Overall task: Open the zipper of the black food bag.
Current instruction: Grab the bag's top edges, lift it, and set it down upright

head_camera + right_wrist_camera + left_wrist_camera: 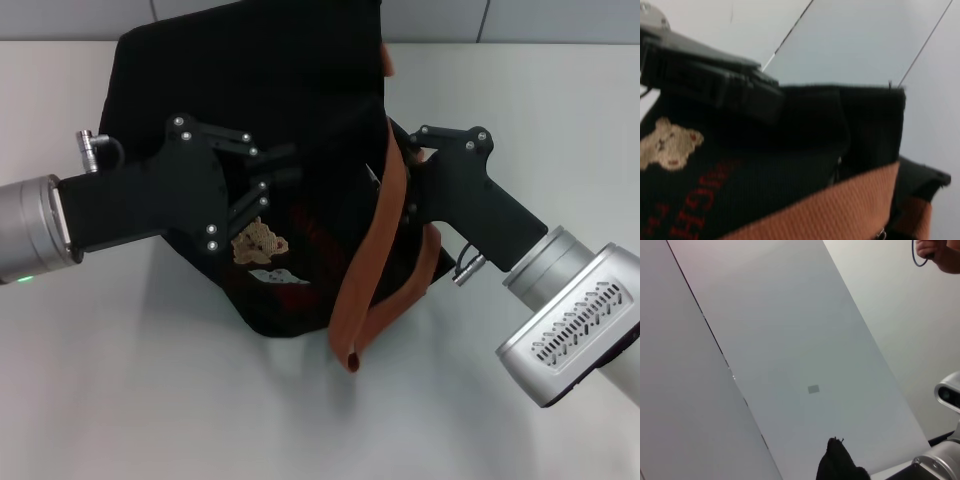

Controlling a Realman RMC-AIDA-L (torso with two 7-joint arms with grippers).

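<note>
Nearest, rust-brown handle (372, 270) hanging loose off the black food bag (290, 100), tipped on the white table (150, 400). Either side: left gripper (262, 190) pressed on the bear-patch face, fingers together against fabric; right gripper (398, 165) at the top edge, grip impossible to tell. Best to brace with the left, draw the pull straight along the seam. Farther back, zipper and silver pull lost in black folds.

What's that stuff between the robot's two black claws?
In the head view, the black food bag fills the gap between the left gripper and right gripper, with its rust-brown handle hanging beside the right one.
</note>
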